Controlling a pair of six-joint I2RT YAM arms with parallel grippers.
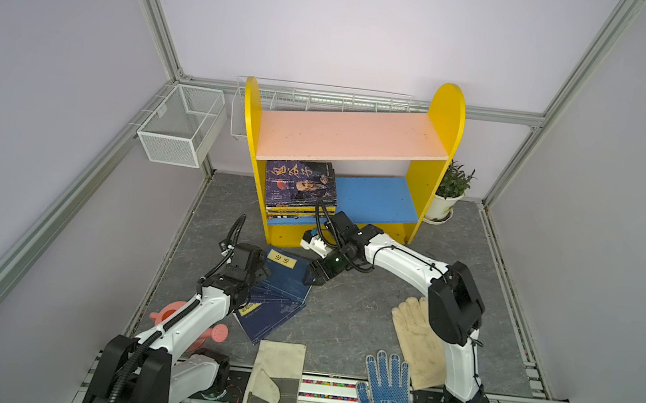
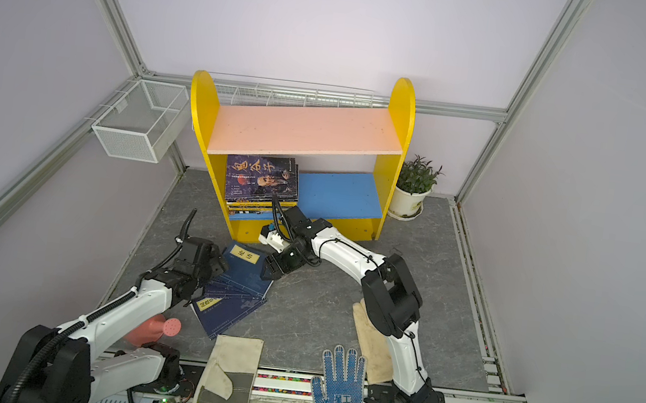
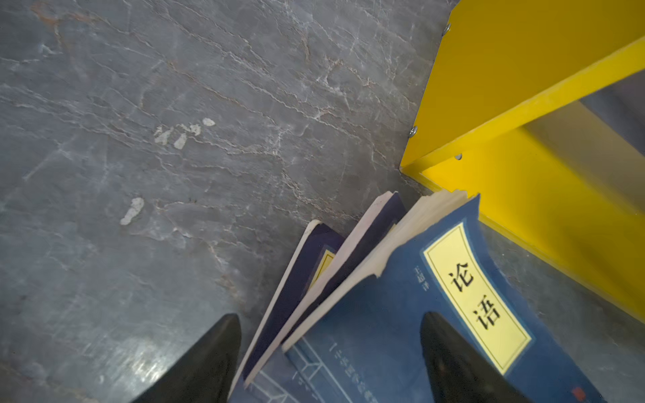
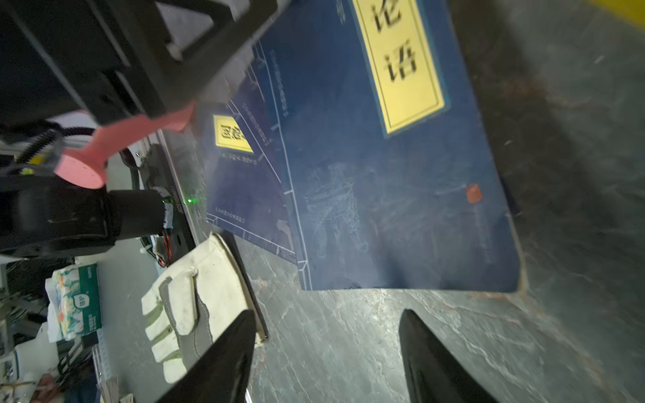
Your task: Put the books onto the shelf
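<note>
Grey marble-veined tabletop (image 1: 361,320): three thin navy paperbacks (image 1: 285,286) lie fanned beside the yellow shelf (image 1: 441,142); my left gripper (image 3: 330,315) and right gripper (image 4: 328,311) both spread, gripping nothing.

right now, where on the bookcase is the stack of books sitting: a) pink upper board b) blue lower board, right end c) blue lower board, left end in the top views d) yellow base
c: in both top views the stack of books lies on the left end of the blue lower board, beneath the pink upper board.
</note>
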